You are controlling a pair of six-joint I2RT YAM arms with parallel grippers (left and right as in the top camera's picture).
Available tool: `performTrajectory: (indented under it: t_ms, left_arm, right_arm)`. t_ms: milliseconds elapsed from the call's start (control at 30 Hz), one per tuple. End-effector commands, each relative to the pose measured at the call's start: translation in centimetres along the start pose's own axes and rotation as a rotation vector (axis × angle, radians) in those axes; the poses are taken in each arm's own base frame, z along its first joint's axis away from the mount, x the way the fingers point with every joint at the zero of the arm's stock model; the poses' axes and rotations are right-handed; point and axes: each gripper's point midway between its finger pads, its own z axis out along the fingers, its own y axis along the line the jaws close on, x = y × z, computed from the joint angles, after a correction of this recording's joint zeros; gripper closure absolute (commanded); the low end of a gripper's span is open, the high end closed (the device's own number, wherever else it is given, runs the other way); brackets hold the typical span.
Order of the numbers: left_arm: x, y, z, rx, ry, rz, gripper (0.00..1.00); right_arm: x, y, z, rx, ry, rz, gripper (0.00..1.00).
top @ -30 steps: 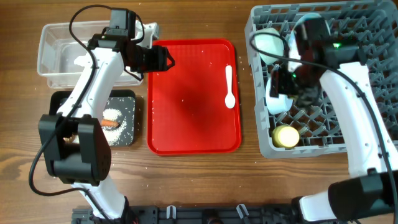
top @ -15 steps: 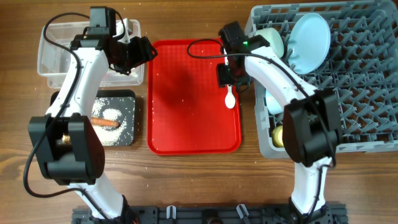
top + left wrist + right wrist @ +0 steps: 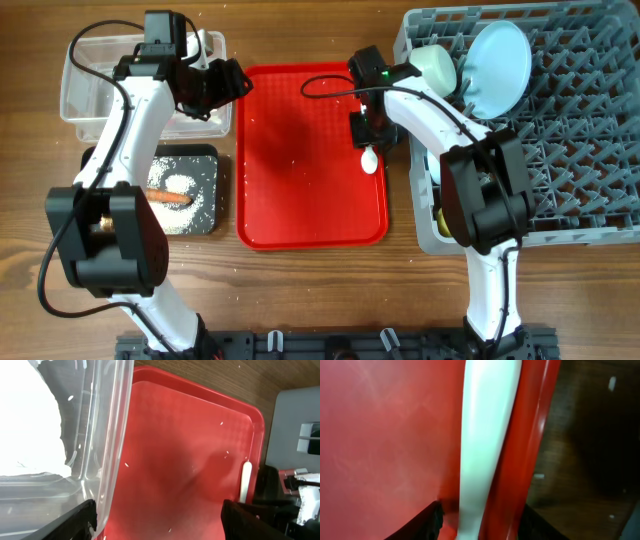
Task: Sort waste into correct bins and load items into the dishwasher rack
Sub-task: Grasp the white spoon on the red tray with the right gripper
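Now straddling white plastic spoon (image 3: pixel 490 435) with right pincer (image 3: pixel 480 522) parted, at edge of red tray (image 3: pixel 300 200); holding left pincer (image 3: pixel 159 522) wide open, empty, above clear plastic tub (image 3: pixel 112 435).

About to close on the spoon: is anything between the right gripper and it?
Nothing visible. The right gripper hangs over the white spoon, fingers either side of its handle. The red tray's raised rim runs right beside the spoon, so one finger may catch it.

We held our left gripper (image 3: pixel 236 80) out with jaws spread wide. Our right gripper (image 3: pixel 368 136) pointed down, jaws parted, arm bent leftward.
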Motion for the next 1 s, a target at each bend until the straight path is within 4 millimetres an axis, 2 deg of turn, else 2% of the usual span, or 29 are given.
performTrajectory:
  t_ms: [0,67,167,300,400,533,733,833,900,967]
  left_arm:
    - [-0.3,-0.1,-0.6,-0.002,-0.017,-0.005,0.21]
    - [-0.2,-0.1,-0.6,-0.002,-0.016,-0.005,0.20]
    - [-0.3,0.1,-0.6,-0.016,-0.021,-0.005,0.17]
    - [-0.3,0.2,-0.6,-0.019,-0.022,-0.005,0.06]
    - [-0.3,0.2,-0.6,-0.019,-0.021,-0.005,0.05]
    - [-0.3,0.2,-0.6,-0.019,-0.022,-0.005,0.02]
    - [-0.3,0.2,-0.6,-0.019,-0.022,-0.005,0.01]
    - [-0.3,0.2,-0.6,-0.019,-0.022,-0.005,0.00]
    - [-0.3,0.2,-0.6,-0.018,-0.022,-0.005,0.00]
    - [-0.3,0.2,-0.6,-0.018,-0.022,-0.005,0.00]
  right_arm:
    - [-2.2,0.3,-3.6,-0.003,-0.096,0.010,0.50]
    - [-2.5,0.4,-4.5,-0.007,-0.113,0.006,0.50]
    - [-1.9,0.7,-4.5,-0.004,-0.095,-0.001,0.50]
    - [-1.8,1.9,-4.5,-0.006,-0.103,-0.024,0.50]
    - [-1.5,2.0,-3.9,0.005,-0.094,-0.018,0.50]
    - [-1.1,0.3,-3.0,0.092,-0.101,0.053,0.50]
    - [-0.6,1.0,-1.2,0.042,-0.096,0.047,0.51]
    - [0.0,1.2,-0.3,0.027,-0.085,0.048,0.56]
    - [0.3,1.4,0.3,0.009,-0.080,0.049,0.68]
    - [0.5,1.5,0.5,0.004,-0.075,0.052,0.72]
